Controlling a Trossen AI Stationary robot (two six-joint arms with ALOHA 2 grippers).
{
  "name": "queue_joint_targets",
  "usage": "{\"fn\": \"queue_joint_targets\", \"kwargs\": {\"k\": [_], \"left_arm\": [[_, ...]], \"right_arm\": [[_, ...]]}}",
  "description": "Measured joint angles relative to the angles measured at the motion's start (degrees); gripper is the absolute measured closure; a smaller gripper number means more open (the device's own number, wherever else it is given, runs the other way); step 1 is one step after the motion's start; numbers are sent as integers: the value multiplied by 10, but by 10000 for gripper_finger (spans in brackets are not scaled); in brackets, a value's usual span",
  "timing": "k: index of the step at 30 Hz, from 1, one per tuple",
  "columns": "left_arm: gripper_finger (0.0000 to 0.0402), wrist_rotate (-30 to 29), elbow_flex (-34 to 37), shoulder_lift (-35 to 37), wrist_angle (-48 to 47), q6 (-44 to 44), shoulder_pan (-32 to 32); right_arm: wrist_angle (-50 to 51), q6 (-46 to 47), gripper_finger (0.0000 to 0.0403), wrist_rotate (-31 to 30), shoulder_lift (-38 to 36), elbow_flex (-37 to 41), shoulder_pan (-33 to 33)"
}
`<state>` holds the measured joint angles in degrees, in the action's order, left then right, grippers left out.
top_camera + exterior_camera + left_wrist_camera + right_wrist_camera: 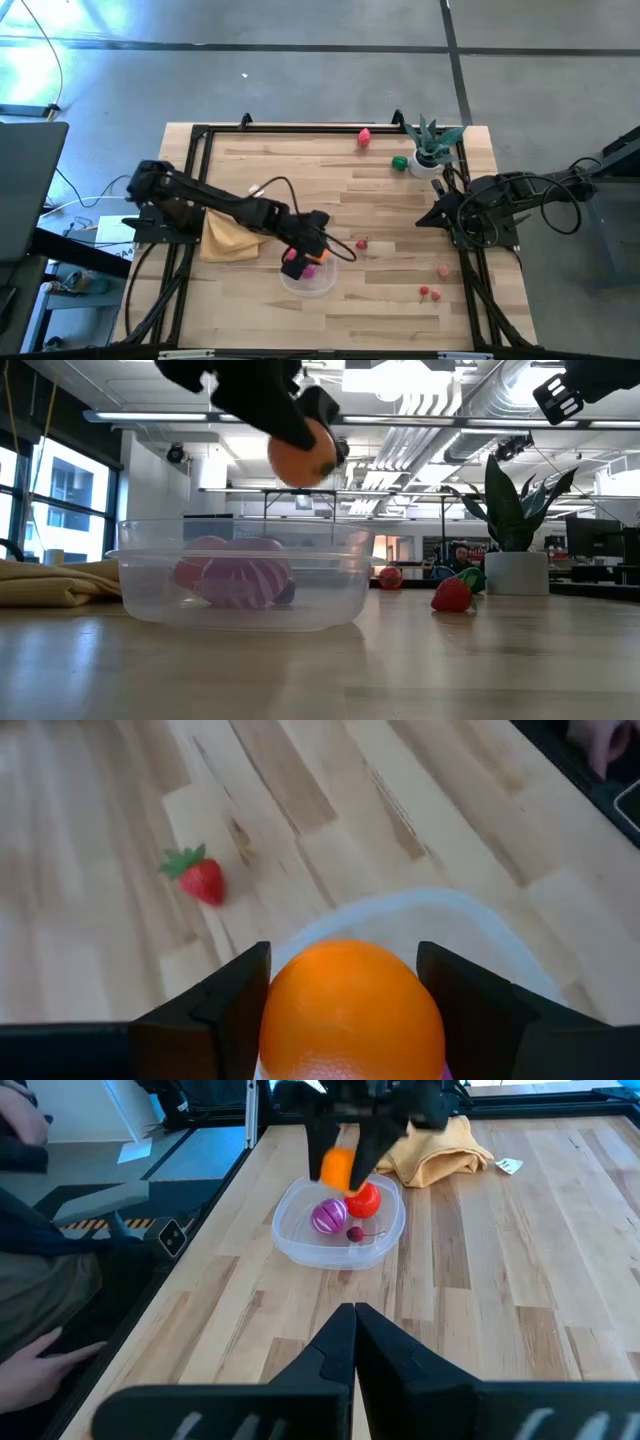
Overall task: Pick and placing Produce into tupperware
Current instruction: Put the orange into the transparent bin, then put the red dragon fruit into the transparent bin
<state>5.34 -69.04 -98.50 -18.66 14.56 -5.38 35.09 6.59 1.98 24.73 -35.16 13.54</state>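
Note:
My left gripper [296, 258] holds an orange toy fruit [350, 1010] above the clear tupperware [310, 278]; the fruit also shows in the low view [302, 455] and the right wrist view [338, 1168]. In the tupperware [340, 1230] lie a magenta-purple piece [328, 1216], a red piece [364, 1200] and a small dark cherry [355, 1234]. A strawberry [203, 880] lies on the table to the tupperware's right. My right gripper [355, 1325] is shut and empty at the table's right edge. My left gripper pinches the orange fruit by its two opposite sides [275, 1010] between its two fingers [235, 1005]. The fingers come from above, slanting down. The fruit is lifted clear, above the tupperware's rim.
A mustard-yellow cloth [228, 238] lies left of the tupperware. A potted plant [432, 150] stands at the far right with a green piece [400, 162] beside it. A pink piece [365, 137] lies at the far edge; more red and pink pieces [430, 292] lie at the near right.

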Motion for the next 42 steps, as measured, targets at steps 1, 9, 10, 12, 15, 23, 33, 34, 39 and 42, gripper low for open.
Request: {"fn": "queue_joint_targets", "kwargs": {"k": [1,9,10,12,15,23,33,34,39,42], "left_arm": [[183,5,-1,-10,11,1,0],[153,18,1,-71,19,-13,0],[155,19,0,-76,19,-14,1],[164,28,1,-85,15,-14,1],[180,32,0,-89,16,-13,1],[154,32,0,-88,17,-13,1],[102,13,-2,-88,1,-15,1],[100,13,-7,-88,-3,-15,1],[103,22,-87,-88,-109,-6,1],[110,7,-163,-87,-220,7,1]], "right_arm": [[0,0,402,0,0,0,0],[0,0,402,0,0,0,0],[0,0,402,0,0,0,0],[0,0,402,0,0,0,0],[0,0,402,0,0,0,0],[0,0,402,0,0,0,0],[0,0,402,0,0,0,0],[0,0,402,0,0,0,0],[0,0,402,0,0,0,0],[0,0,402,0,0,0,0]]}}
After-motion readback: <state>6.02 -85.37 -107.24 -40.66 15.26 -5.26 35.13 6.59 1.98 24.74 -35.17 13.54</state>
